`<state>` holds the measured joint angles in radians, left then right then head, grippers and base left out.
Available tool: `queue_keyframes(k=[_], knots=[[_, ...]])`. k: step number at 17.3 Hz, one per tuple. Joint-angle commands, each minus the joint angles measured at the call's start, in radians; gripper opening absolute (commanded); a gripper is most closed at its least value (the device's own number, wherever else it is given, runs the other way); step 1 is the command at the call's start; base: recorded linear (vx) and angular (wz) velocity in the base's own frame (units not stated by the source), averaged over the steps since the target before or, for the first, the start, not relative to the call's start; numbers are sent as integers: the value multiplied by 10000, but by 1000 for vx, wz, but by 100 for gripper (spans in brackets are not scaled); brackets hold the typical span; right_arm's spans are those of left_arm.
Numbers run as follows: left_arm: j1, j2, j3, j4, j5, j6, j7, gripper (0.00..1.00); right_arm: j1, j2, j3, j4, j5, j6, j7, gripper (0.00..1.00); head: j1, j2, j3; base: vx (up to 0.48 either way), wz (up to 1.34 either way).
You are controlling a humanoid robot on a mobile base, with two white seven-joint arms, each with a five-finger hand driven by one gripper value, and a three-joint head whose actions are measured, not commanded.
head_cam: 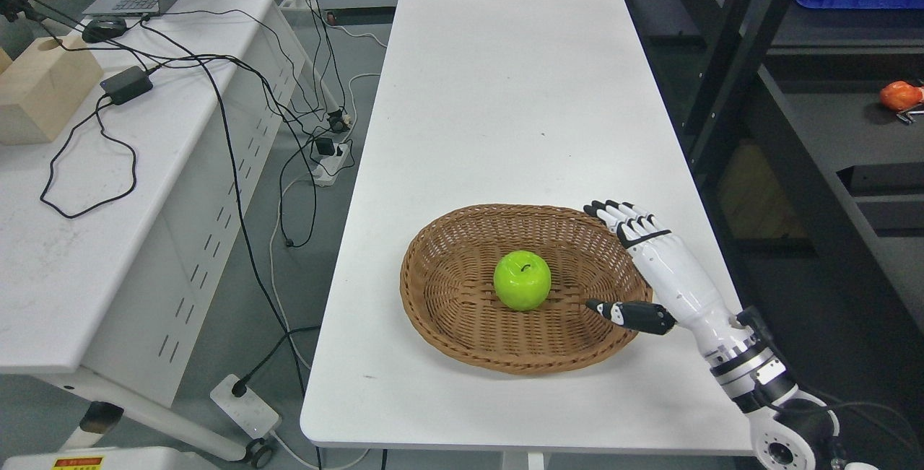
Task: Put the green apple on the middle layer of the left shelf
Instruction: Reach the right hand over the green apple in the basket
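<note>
One green apple (522,280) sits stem-up in the centre of one oval wicker basket (447,311) on the white surface (520,94). One right robot hand (650,268) hovers at the basket's right rim, four fingers (626,216) extended, thumb spread toward the apple, holding nothing.

The apple (522,281) is glossy bright green, round and whole (a short dark stem shows on top); it sits upright. It lies in the middle of a shallow wicker basket (447,311); nothing touches it.
</note>
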<state>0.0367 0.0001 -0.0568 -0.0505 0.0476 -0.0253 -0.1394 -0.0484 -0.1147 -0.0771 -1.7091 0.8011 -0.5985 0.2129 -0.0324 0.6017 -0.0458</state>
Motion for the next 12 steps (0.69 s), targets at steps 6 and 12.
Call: queue_keyframes(k=[6, 12], knots=[[1, 174, 0, -1, 0, 7, -2, 100, -542, -111, 2104, 48, -468, -935, 1321, 100, 0, 0, 0, 70, 42], [1, 174, 0, -1, 0, -8, -2, 100, -1233, 793, 3179, 1196, 1190, -320, 1767, 100, 0, 0, 0, -7, -1]])
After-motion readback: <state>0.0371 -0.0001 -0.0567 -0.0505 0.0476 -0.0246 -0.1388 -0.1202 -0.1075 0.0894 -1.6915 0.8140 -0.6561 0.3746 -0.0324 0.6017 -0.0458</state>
